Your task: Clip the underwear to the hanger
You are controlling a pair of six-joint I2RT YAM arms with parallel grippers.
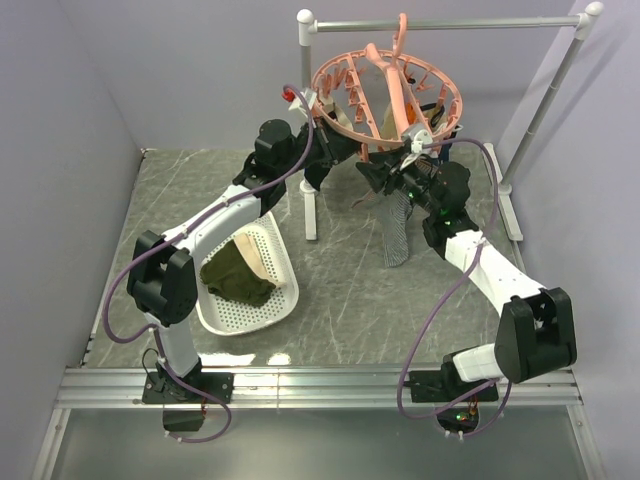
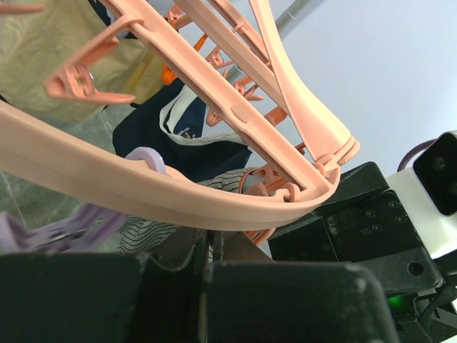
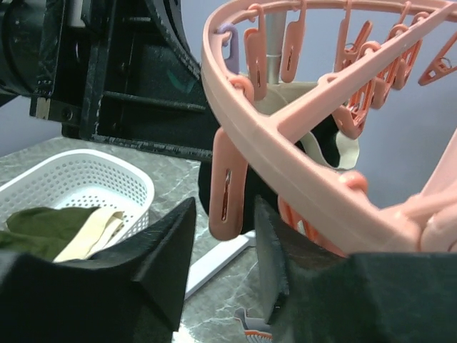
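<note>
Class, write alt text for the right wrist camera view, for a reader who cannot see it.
The right gripper stands open on either side of a pink clip hanging from the round pink hanger. Lower left, a white basket holds an olive-green garment and a beige cloth.

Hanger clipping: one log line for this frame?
left gripper: shut at hanger rim | right gripper: open around peg | underwear: hangs below hanger, clipped unclear
</note>
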